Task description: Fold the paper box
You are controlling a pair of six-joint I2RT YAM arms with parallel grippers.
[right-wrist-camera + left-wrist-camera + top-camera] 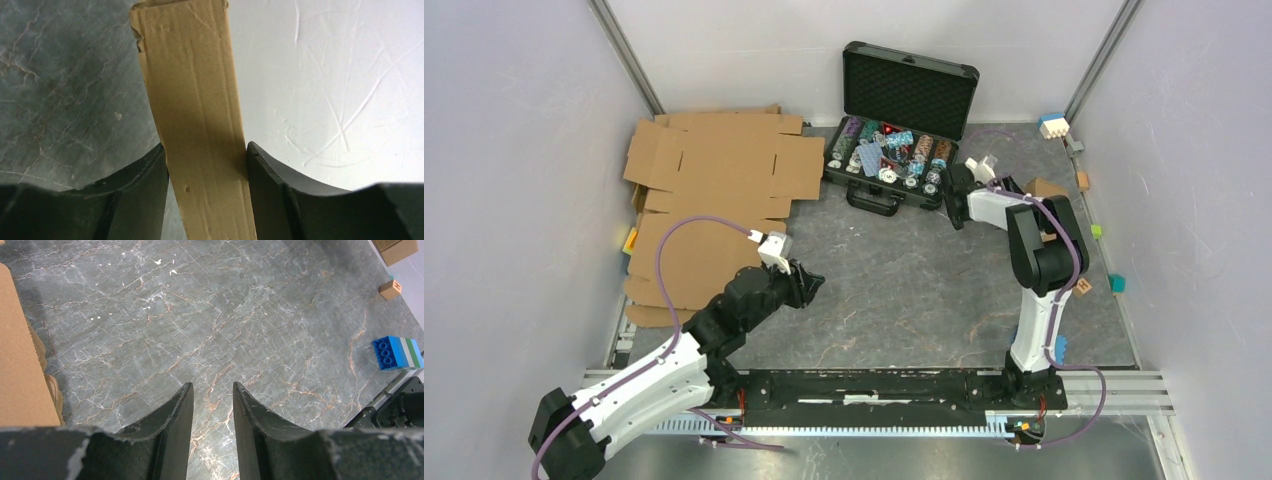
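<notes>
The paper box (200, 125) is a flat brown cardboard carton. In the right wrist view it stands edge-on between my fingers and reaches up past them. My right gripper (206, 150) is shut on it, both jaws against its sides. In the top view a corner of the box (1046, 187) shows behind the right arm at the back right, with the right gripper (1019, 186) beside it, mostly hidden. My left gripper (812, 285) hovers over bare table at centre left. In the left wrist view the left gripper (212, 386) is open with nothing between its jaws.
Big flat cardboard sheets (714, 165) lie at the back left, their edge also in the left wrist view (20, 365). An open black case of chips (904, 120) stands at the back centre. Small coloured blocks (1054, 125) line the right edge, including a blue one (395, 352).
</notes>
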